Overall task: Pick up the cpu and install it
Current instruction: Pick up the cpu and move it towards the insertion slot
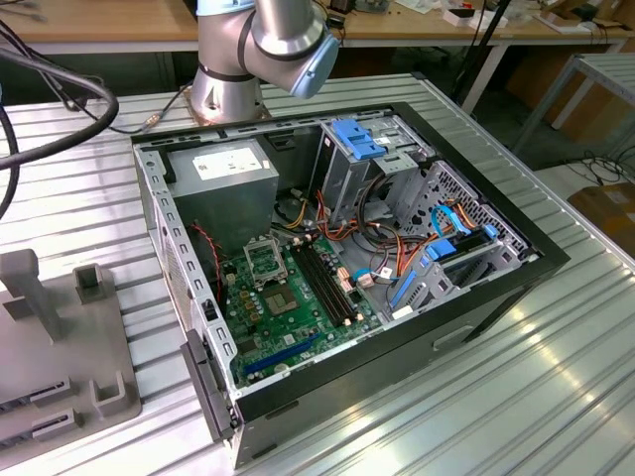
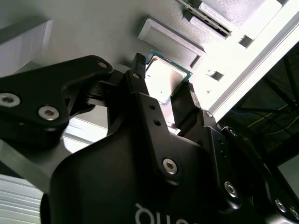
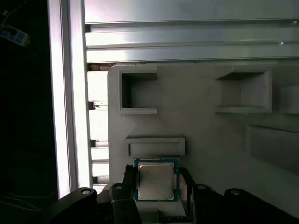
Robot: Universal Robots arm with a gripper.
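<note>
The cpu [image 3: 156,179] is noted in both wrist views [image 2: 164,77]: a small, thin square chip with a pale silver-grey metal lid, bordered by a narrow blue-green rim. Faint print is seen on the lid. It is held level, lid up, between the gripper's fingertips, over the pale grey fixture plate [image 3: 205,140], just beside a raised rectangular block [image 3: 156,146], edges parallel to it.

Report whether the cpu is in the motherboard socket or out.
Out. In both wrist views the cpu is in the hand, over the grey fixture, not in the socket.
</note>
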